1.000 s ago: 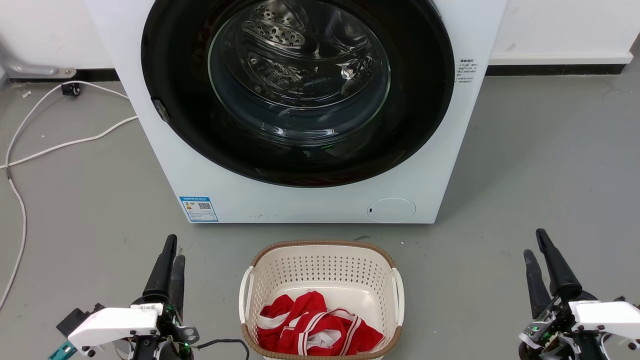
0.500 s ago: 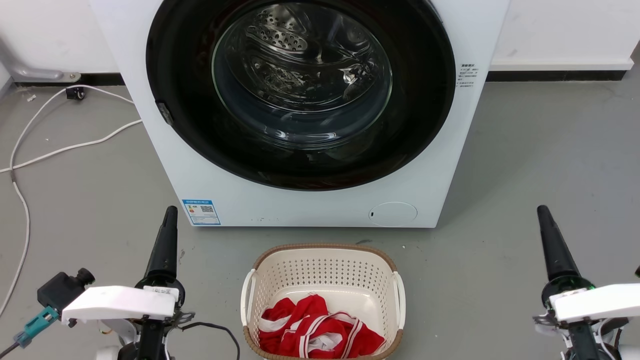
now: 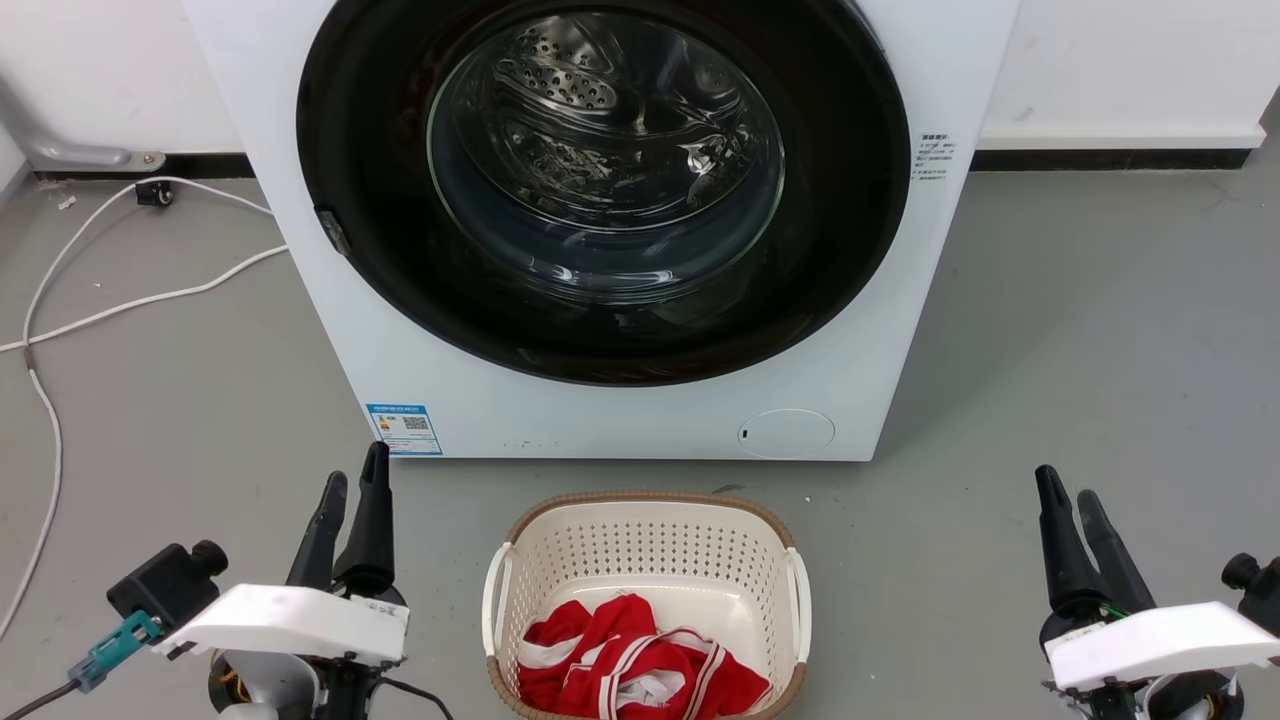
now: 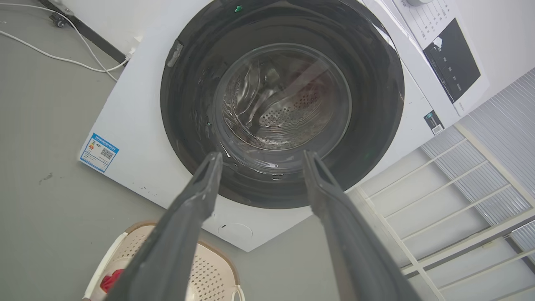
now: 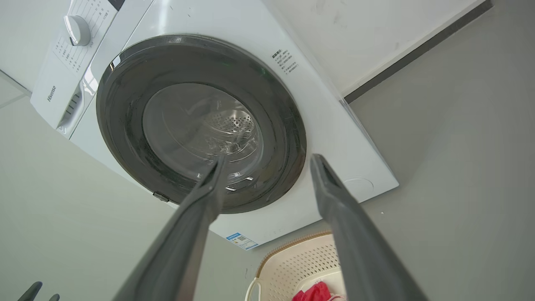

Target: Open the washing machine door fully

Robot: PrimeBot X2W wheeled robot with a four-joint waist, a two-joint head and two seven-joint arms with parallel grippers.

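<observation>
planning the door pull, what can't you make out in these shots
- Washing machine door: top cut off by the head view's upper edge.
- Small grey piece on its left rim, head view: too small to tell handle from latch.
- Blue sticker, head view: print too small to read.

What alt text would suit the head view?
A white washing machine stands with its round black door shut. Before it sits a cream basket holding red-and-white cloth, with the left gripper and right gripper open at the lower corners.
</observation>
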